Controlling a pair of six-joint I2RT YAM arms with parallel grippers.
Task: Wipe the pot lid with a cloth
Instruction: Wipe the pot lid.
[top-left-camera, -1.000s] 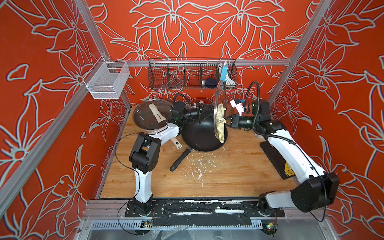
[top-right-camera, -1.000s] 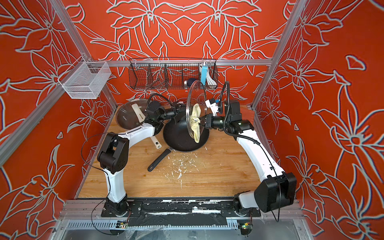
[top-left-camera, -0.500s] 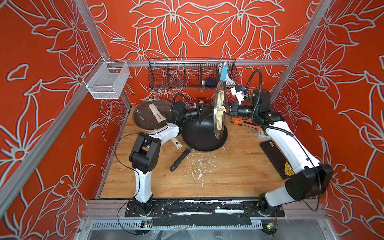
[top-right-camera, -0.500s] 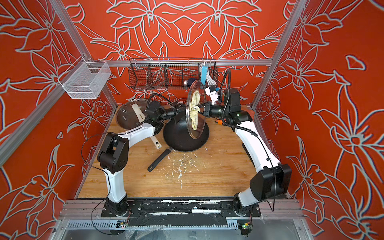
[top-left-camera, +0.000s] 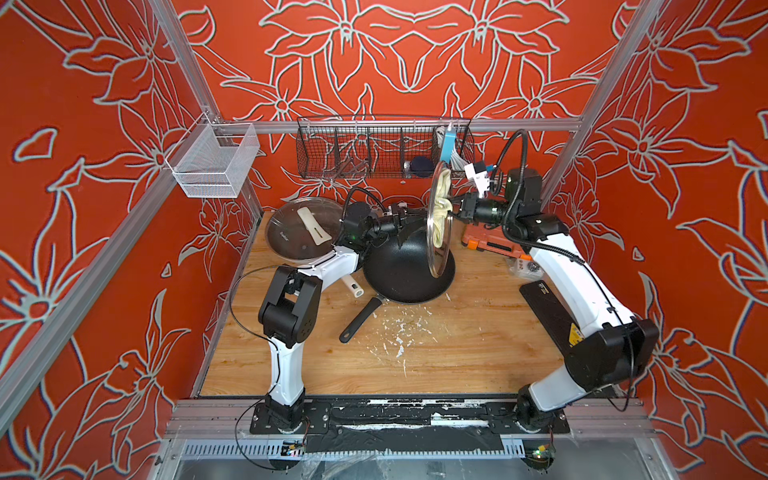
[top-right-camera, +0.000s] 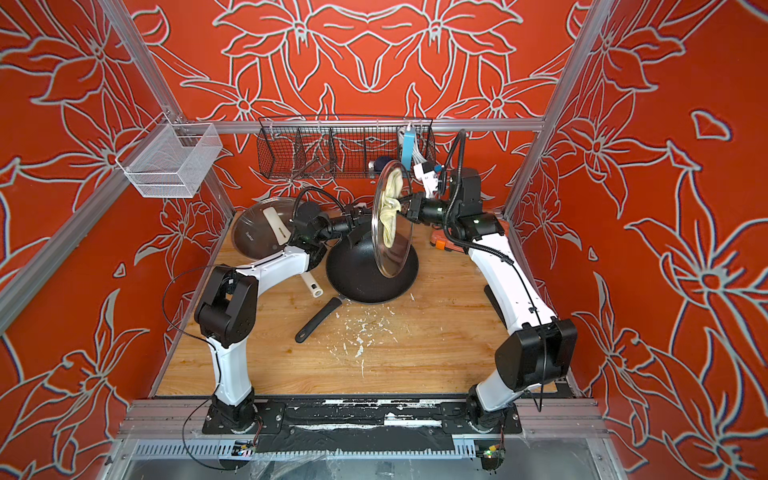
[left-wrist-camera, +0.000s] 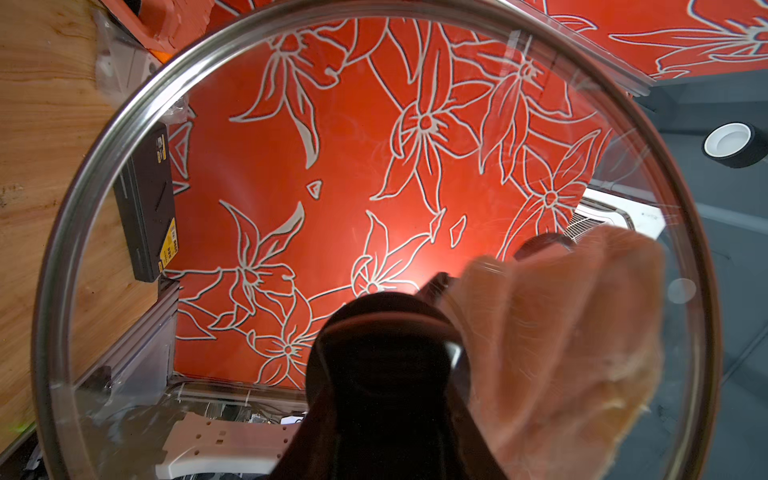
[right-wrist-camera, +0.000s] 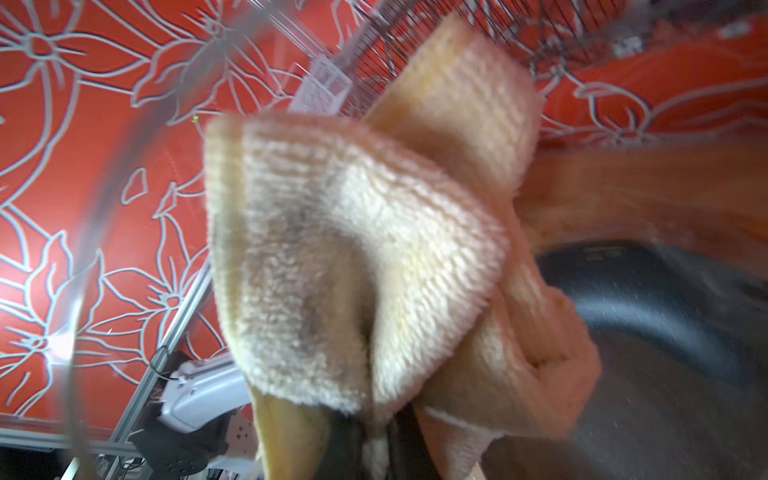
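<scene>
A glass pot lid (top-left-camera: 439, 245) (top-right-camera: 395, 249) with a steel rim stands on edge above the black pan (top-left-camera: 403, 274). My left gripper (top-left-camera: 411, 217) (top-right-camera: 360, 216) is shut on its black knob (left-wrist-camera: 386, 357). The cream cloth (top-left-camera: 443, 201) (top-right-camera: 391, 199), with grey stains, is bunched against the lid's other face, on its upper half. My right gripper (top-left-camera: 456, 205) (top-right-camera: 406, 204) is shut on it. In the left wrist view the cloth (left-wrist-camera: 561, 332) shows blurred through the glass. In the right wrist view the cloth (right-wrist-camera: 353, 249) hides most of the jaws (right-wrist-camera: 374, 440).
A second glass lid (top-left-camera: 291, 241) with a cream handle lies at the back left. A black wire rack (top-left-camera: 374, 153) hangs on the back wall and a white mesh basket (top-left-camera: 212, 166) on the left rail. An orange case (top-left-camera: 492, 243), a flat black box (top-left-camera: 548, 309) and white crumbs (top-left-camera: 399, 332) lie on the table.
My right gripper has carried the cloth up the lid's face, from its lower half to its upper half. The left gripper has held the lid still.
</scene>
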